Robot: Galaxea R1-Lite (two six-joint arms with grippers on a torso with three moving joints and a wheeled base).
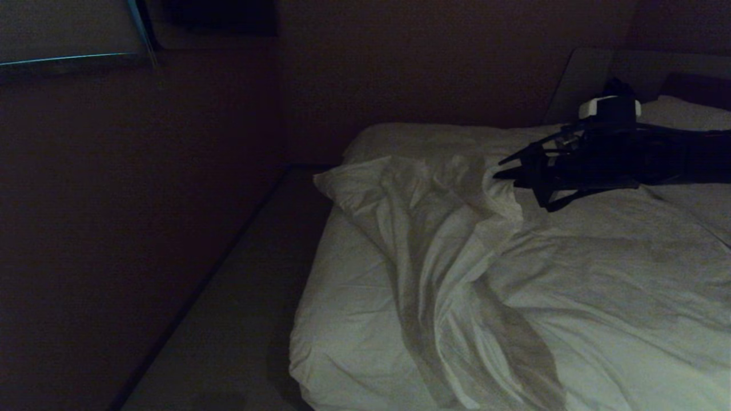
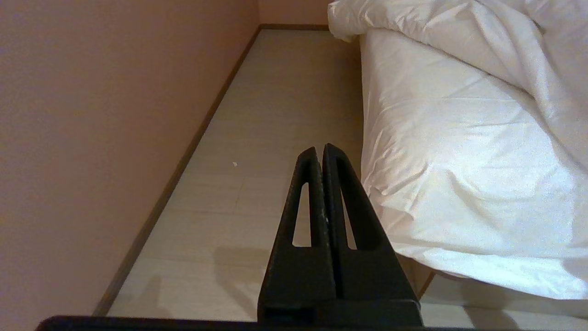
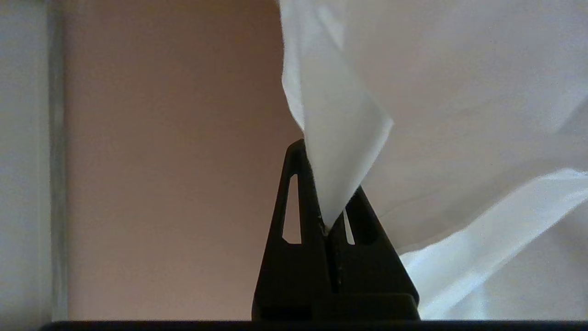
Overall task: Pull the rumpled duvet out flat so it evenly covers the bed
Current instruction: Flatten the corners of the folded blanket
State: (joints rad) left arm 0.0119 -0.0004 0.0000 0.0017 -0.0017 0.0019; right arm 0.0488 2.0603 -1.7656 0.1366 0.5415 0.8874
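Observation:
The white creased duvet (image 1: 451,240) lies bunched across the bed (image 1: 342,308), leaving a strip of mattress sheet bare along the left side. My right gripper (image 1: 505,171) reaches in from the right over the far part of the bed and is shut on a raised fold of the duvet. In the right wrist view the duvet (image 3: 436,92) hangs from the right gripper (image 3: 328,184), pinched between its black fingers. My left gripper (image 2: 321,151) is shut with nothing in it, low beside the bed (image 2: 459,161) over the floor. The duvet's edge (image 2: 450,32) shows further along.
A strip of pale floor (image 1: 240,297) runs between the bed's left side and the wall (image 1: 143,200). A white pillow (image 1: 685,114) lies at the far right by the headboard (image 1: 577,74).

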